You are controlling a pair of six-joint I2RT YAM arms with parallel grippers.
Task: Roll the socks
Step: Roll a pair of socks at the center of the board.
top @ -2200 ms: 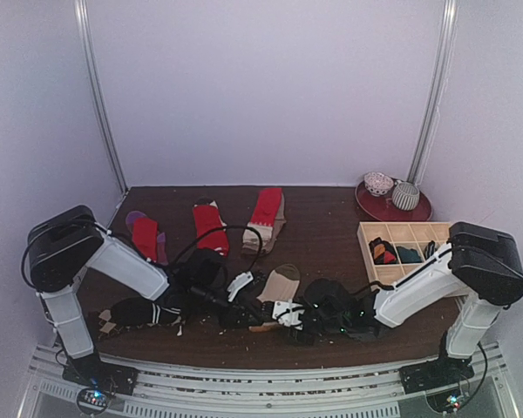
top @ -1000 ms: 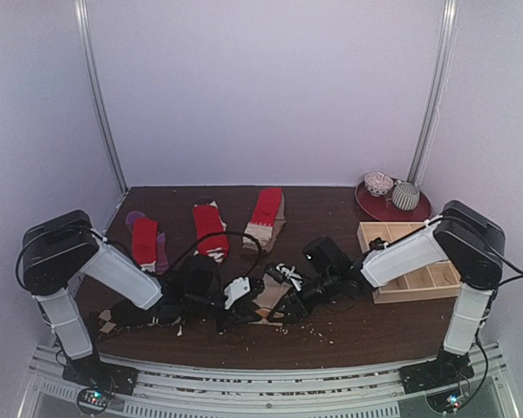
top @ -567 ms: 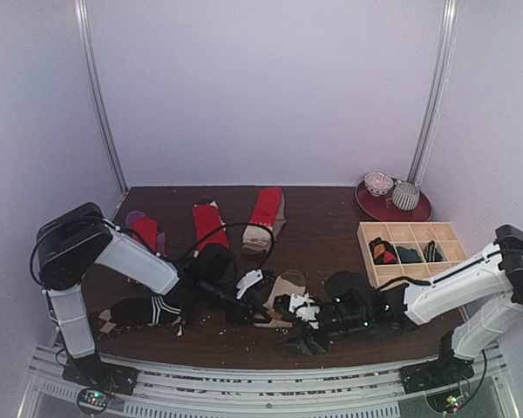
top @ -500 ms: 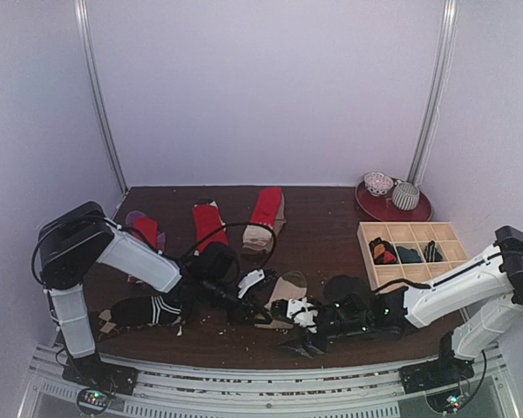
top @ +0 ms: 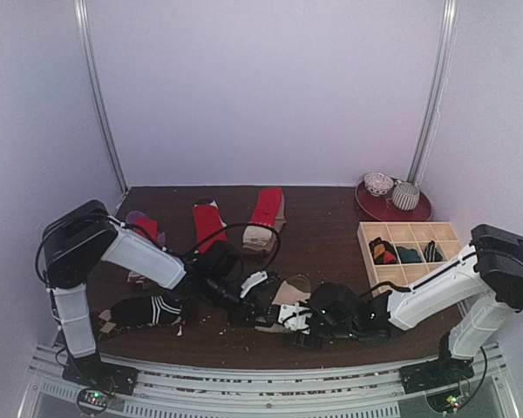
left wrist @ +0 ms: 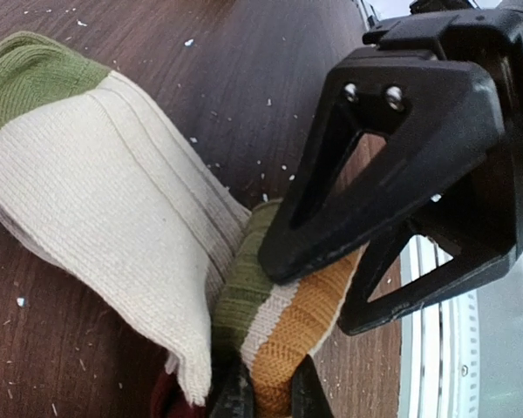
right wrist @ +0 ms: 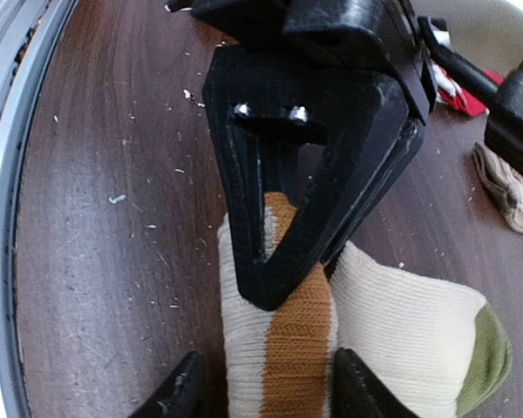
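Stretching low, left pincer (left wrist: 268, 396) pinches sock (left wrist: 288, 335).

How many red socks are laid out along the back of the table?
3. The left red sock lies far left, partly behind the left arm; the middle red sock beside it; the right red sock nearest the centre. More may hide under the arms.

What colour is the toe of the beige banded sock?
The sock's toe is green; the left wrist view shows it best.
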